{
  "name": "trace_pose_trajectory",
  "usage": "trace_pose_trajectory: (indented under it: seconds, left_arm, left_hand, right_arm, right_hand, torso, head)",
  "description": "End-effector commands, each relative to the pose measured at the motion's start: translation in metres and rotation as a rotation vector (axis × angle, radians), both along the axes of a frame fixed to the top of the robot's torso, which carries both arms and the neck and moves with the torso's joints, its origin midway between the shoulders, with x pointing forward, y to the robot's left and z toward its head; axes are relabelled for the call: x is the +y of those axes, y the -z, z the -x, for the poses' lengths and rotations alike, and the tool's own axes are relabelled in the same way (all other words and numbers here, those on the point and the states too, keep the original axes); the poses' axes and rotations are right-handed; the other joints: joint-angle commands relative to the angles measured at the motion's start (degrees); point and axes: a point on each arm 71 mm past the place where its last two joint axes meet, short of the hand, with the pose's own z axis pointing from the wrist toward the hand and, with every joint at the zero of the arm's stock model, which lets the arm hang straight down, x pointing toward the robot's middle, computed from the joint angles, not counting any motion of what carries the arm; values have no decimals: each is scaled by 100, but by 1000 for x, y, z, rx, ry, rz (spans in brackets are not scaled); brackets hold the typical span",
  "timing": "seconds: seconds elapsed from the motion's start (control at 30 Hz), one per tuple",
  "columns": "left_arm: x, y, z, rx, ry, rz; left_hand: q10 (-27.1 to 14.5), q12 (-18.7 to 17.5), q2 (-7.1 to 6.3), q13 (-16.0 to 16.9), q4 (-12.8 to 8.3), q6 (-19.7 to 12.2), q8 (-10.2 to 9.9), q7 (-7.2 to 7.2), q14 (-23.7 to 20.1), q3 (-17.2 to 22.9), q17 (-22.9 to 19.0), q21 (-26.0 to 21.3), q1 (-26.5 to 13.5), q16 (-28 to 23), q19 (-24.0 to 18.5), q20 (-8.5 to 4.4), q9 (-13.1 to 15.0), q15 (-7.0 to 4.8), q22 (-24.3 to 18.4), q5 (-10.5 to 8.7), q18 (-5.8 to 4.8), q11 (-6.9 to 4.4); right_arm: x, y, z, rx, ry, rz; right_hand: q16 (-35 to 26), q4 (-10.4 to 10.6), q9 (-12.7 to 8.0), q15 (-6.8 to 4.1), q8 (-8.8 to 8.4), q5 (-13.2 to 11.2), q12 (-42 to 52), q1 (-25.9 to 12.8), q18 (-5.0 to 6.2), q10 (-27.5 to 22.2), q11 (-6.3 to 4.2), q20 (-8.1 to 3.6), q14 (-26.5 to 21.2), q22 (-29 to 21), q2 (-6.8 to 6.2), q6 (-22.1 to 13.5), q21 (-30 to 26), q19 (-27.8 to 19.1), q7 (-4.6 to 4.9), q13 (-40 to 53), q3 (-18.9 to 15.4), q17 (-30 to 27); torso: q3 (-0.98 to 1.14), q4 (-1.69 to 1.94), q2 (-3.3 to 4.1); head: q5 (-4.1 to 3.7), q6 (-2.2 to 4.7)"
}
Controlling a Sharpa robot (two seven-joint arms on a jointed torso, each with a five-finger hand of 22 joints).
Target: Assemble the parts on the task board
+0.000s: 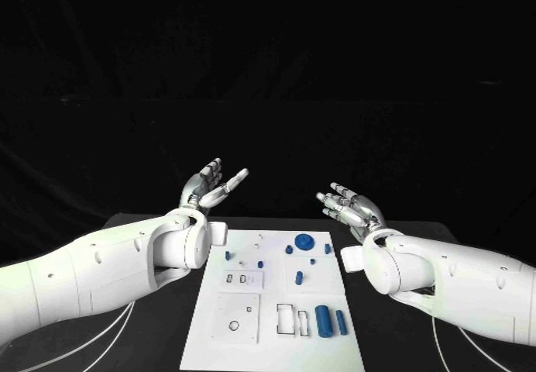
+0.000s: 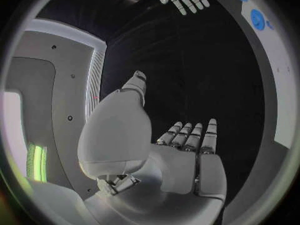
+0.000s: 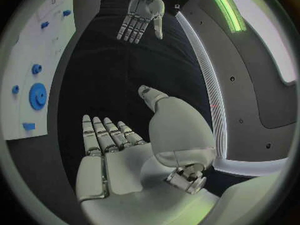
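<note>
Hands first: both are raised off the black bench, beyond the far end of the board, palms turned inward toward each other. The left hand is silver, jointed metal on a smooth white arm; its fingers are spread and hold nothing. The right hand matches it, fingers extended side by side and likewise empty. The left wrist view shows the left hand's flat palm and straight fingers with the thumb standing apart, and the right wrist view shows the same of the right hand.

Between the two arms lies the flat white rectangular task board, matte, its long side running from near to far on the bench. On it sit small blue plastic parts. At the far end is one large round blue gear with a toothed rim, and close by it on the left one smaller round blue piece. At the near right corner lie two blue cylinders side by side: a thick one and a thinner one just to its right. Further small blue pieces dot the board's middle, too small to make out their shapes. Dark-outlined rectangular recesses mark the near half of the board.
</note>
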Motion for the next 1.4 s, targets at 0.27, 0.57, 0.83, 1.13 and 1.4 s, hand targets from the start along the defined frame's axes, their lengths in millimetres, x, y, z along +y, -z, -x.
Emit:
trace_pose_trajectory:
  seconds: [0.27,0.57,0.83,1.13,1.4]
  left_arm:
    - [-5,-3,-1,-18,63,53]
    - [16,-12,9,-51,81,11]
    - [15,-21,20,-60,130,3]
    - [17,-33,35,-58,170,18]
    - [15,-42,48,-52,208,34]
  left_hand:
    - [958,200,262,109,72,798,262,633,1069,271,226,269,634,340,763,133,205,252,132,9,262,304]
    - [4380,953,654,330,-101,3704,1363,631,4275,834,871,1346,1220,1500,3470,32,906,-132,565,-18,661,217]
    - [4985,881,563,267,-191,4107,1483,480,4798,1128,1073,1596,1350,1677,3912,-167,932,-323,636,-16,656,52]
    - [5114,756,472,255,-215,4170,1461,472,4949,1257,1163,1711,1326,1728,4050,-231,920,-368,677,-17,656,30]
    - [5141,632,411,255,-248,4163,1412,493,4931,1323,1211,1895,1275,1702,4237,-292,901,-369,761,-18,650,44]
  right_arm:
    - [12,0,-5,63,-252,-42]
    - [2,-26,-19,-367,-356,640]
    - [4,-35,-24,-430,-400,823]
    - [12,-43,-27,-512,-450,1051]
    - [20,-43,-30,-557,-468,1215]
  right_hand:
    - [962,-909,624,-404,1041,-178,712,1044,551,3620,-288,18,3242,442,-220,3160,973,2494,803,217,601,502]
    - [1149,-1084,665,-645,1135,-191,524,974,646,4367,-489,-114,4004,565,-439,3787,1338,3029,626,169,1008,553]
    - [1393,-1148,709,-903,1211,-178,403,929,644,4900,-667,-370,4761,831,-537,4131,1850,3482,473,184,996,736]
    - [2147,-1199,806,-1353,1272,-62,298,919,651,5438,-939,-846,6244,1555,-588,4443,3071,4303,277,213,654,1353]
    - [3938,-1118,885,-1489,1151,159,145,717,626,5482,-1043,-1034,7076,2360,-737,4456,4237,4808,207,241,742,2728]
  torso:
    - [-1,0,1]
    - [-39,38,297]
    - [-44,84,451]
    - [-59,123,677]
    - [-76,181,840]
  head:
    - [0,0]
    - [-174,-41]
    - [-225,-53]
    - [-248,-15]
    - [-288,6]
